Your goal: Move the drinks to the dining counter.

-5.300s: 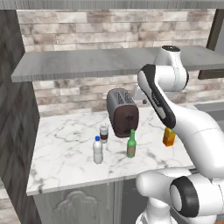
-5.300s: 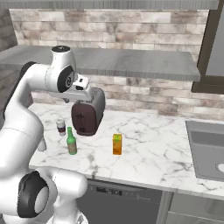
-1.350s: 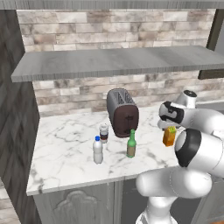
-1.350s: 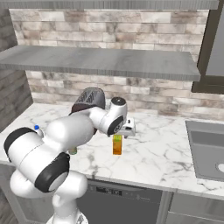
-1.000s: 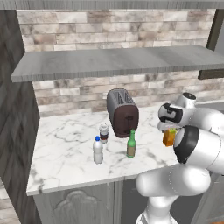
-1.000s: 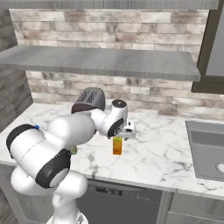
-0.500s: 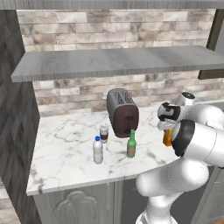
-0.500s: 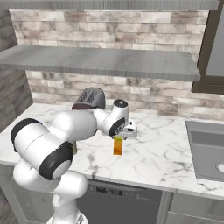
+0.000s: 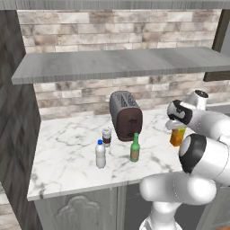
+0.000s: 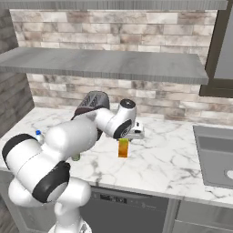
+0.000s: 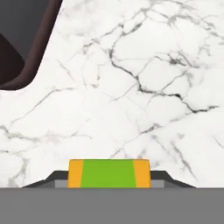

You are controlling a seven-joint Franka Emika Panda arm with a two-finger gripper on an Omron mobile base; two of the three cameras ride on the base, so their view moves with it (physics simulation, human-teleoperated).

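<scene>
Pincer (image 10: 129,136) sits down over the top of the orange carton (image 10: 123,148), and from the hand view I see the carton's green-and-orange top (image 11: 109,173) right between the two dark tips, each one pressed against a side of it; I read that as the jaws clamped on the carton. From the right base view the carton hangs just under the hand, its base close to the marble desk (image 10: 168,159); I cannot tell whether it touches the surface or is lifted off it. From the left base view the carton (image 9: 177,136) shows at the right end of the desk (image 9: 67,152), partly behind my arm.

On the left part of the desk stands the dark red-brown toaster (image 9: 126,115), near the brick wall. In front of it are three drinks, close together but apart: the dark cup with pale lid (image 9: 106,137), the clear water bottle with blue cap (image 9: 100,154) nearest the front edge, and the green glass bottle (image 9: 134,148) to its right. All three stand upright

A grey shelf (image 9: 117,63) runs above the desk, and a sink (image 10: 214,157) is set in at the far right
</scene>
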